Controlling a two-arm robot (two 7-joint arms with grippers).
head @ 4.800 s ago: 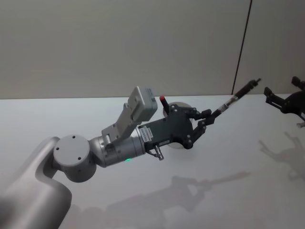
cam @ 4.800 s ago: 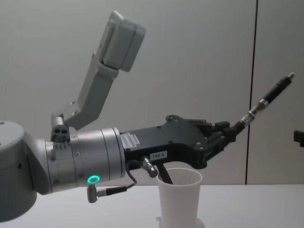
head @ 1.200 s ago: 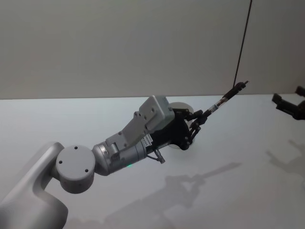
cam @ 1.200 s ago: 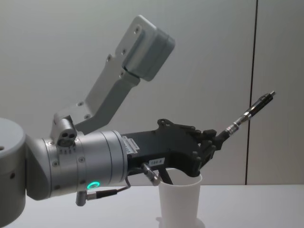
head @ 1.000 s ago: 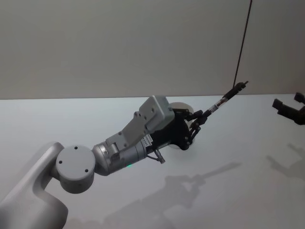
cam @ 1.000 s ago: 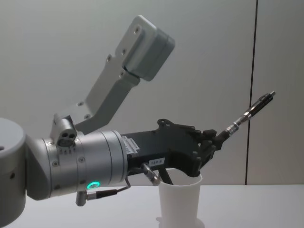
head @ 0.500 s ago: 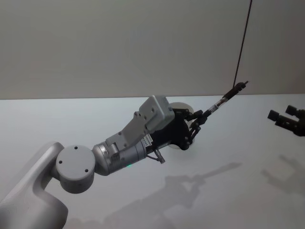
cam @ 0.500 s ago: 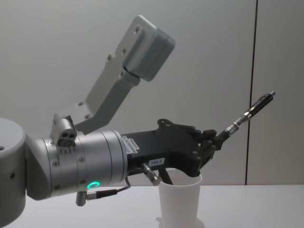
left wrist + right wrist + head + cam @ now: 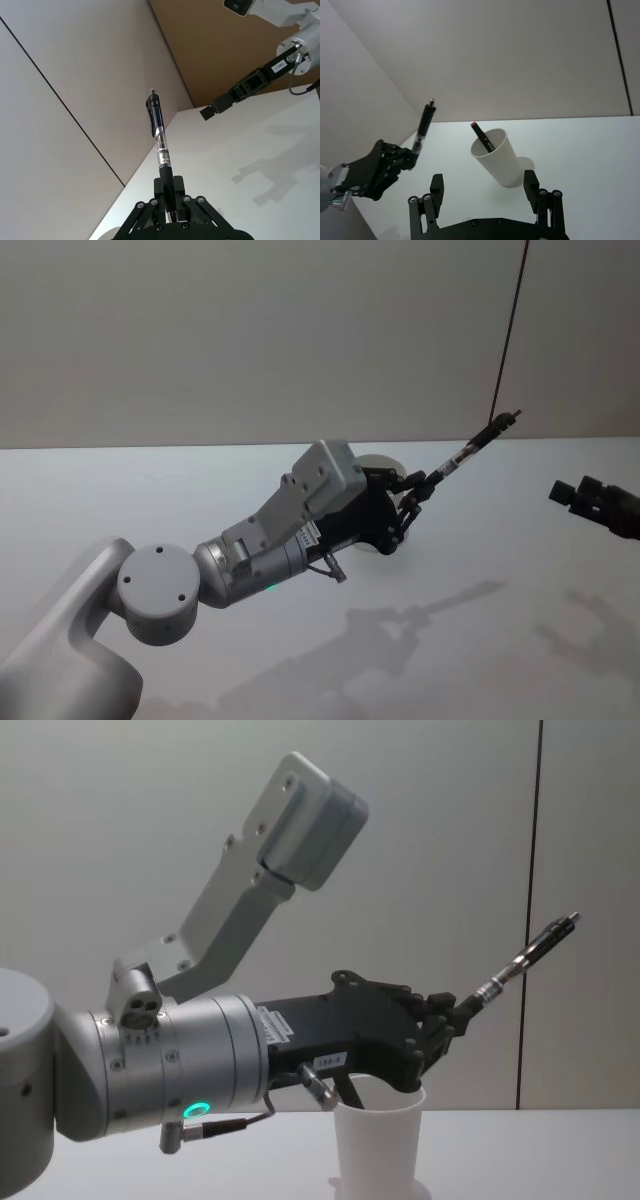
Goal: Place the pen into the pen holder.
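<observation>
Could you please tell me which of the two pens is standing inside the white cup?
The red-tipped pen, which leans inside the paper cup. The other, a black pen with a clip, is held in the left gripper, outside the cup.

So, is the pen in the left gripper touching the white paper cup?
Apart. The right wrist view shows the pen held up in the left gripper, with a plain gap between it and the paper cup.

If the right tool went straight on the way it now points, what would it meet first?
Probably the cup, which sits in line ahead of the right tool. The left tool with its pen is off to the side. Depth is unclear.
</observation>
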